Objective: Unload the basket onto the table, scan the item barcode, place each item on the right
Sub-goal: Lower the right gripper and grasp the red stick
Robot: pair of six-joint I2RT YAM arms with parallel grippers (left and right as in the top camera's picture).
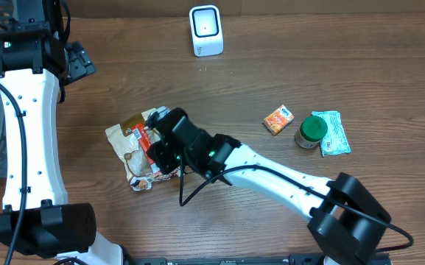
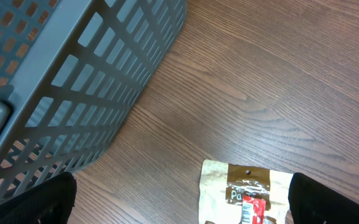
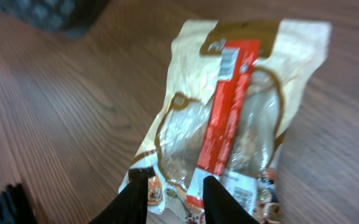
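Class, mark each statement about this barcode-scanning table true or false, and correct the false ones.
1. The white scanner stands apart from the snack packet. True.
2. The left gripper holds the snack packet. False: it is open and empty, near the grey basket.
3. The jar has a red lid. False: its lid is green.
4. The right gripper has its fingers down on the snack packet. True.

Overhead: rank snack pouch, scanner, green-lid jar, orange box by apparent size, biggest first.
1. snack pouch, even partly covered.
2. scanner.
3. green-lid jar and orange box: near alike, not ranked.
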